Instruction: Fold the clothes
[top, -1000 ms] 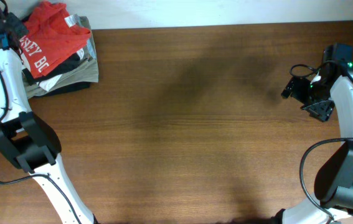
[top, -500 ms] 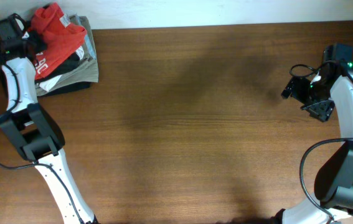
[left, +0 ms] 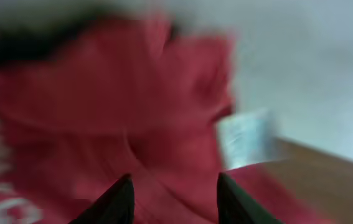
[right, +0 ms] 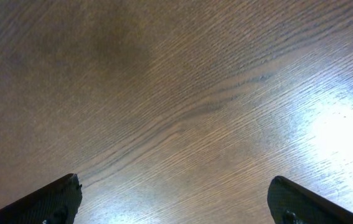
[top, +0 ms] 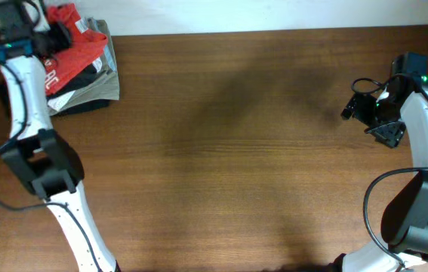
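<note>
The red-orange T-shirt lies crumpled on a pile of folded garments in the top-left corner of the tabletop as seen from overhead. The left gripper is at the shirt, its jaws partly apart, with blurred red fabric showing between them. The right gripper hovers over the wood at the far side, well away from the shirt, its jaws wide apart.

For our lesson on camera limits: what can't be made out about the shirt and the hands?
Left wrist: motion blur smears the red T-shirt; whether the left hand grips it is unclear.
Overhead: the left arm covers part of its lettering.
Right wrist: the edge crops the fingers of the right hand.
</note>
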Controlling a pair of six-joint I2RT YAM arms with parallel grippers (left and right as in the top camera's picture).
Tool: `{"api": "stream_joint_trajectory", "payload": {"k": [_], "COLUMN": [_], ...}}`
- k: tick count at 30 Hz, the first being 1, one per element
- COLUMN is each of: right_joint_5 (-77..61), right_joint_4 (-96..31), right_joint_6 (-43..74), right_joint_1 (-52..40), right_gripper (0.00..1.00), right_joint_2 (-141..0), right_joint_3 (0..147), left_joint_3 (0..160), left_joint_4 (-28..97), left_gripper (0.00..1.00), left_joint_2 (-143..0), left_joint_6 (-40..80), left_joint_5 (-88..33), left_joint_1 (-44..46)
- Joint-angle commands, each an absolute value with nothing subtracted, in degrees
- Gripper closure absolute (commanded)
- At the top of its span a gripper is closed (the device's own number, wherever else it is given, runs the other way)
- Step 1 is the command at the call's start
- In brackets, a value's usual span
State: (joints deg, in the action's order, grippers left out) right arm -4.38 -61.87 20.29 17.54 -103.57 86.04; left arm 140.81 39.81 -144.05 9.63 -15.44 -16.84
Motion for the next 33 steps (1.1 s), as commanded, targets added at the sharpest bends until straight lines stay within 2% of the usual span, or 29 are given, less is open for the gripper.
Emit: {"api": "stream_joint_trajectory", "payload": {"k": [1, 6, 9, 11, 13, 14, 16, 20, 23, 29, 33], "right_joint_5": [-4.47, -4.47, -4.47, -4.45, -4.47, -4.51, -7.94, -19.94, -19.68, -18.85, -18.85], "right_joint_4": [-61.91, -61.91, -61.91, -61.91, -61.47, -61.1, -60.84, -62.17, -64.93, -73.06, -76.44], "right_joint_6": [19.81, 19.81, 19.81, 19.81, 19.84, 20.18, 22.81, 20.67, 18.22, 13.74, 13.76], "right_joint_1": [17.65, 17.65, 17.65, 17.65, 17.65, 17.65, 17.65, 17.67, 17.58, 15.4, 13.13], "right_gripper": [0.01, 0.01, 0.01, 0.01, 0.01, 0.01, 0.01, 0.01, 0.01, 0.01, 0.01], "right_joint_2": [-103.26, -103.26, -103.26, -103.26, -103.28, -103.26, -103.26, -102.67, -96.25, -68.47, -55.7], "right_joint_3": [86.63, 86.63, 86.63, 86.63, 86.63, 86.63, 86.65, 87.37, 87.35, 87.33, 87.33], "left_joint_3": [140.29, 143.33, 145.53, 145.58, 145.58, 145.58, 145.58, 145.58, 145.56, 145.53, 145.53], "left_joint_4": [39.79, 41.28, 45.65, 48.6, 52.31, 54.06, 59.29, 70.98, 78.83, 87.81, 89.25], "left_gripper": [0.58, 0.56, 0.49, 0.4, 0.24, 0.02, 0.01, 0.01, 0.01, 0.01, 0.01], "left_joint_2": [-148.57, -144.18, -135.59, -129.14, -121.62, -118.34, -111.7, -104.62, -103.81, -103.9, -103.92], "left_joint_6": [8.88, 8.93, 8.93, 8.93, 8.93, 8.91, 8.88, 8.88, 8.88, 8.91, 8.91], "left_joint_5": [-16.32, -19.57, -26.22, -27.24, -27.24, -27.22, -27.22, -26.33, -25.04, -25.04, -25.06], "left_joint_1": [-15.2, -14.94, -14.94, -14.94, -14.96, -14.94, -14.94, -14.94, -14.94, -14.94, -14.94]}}
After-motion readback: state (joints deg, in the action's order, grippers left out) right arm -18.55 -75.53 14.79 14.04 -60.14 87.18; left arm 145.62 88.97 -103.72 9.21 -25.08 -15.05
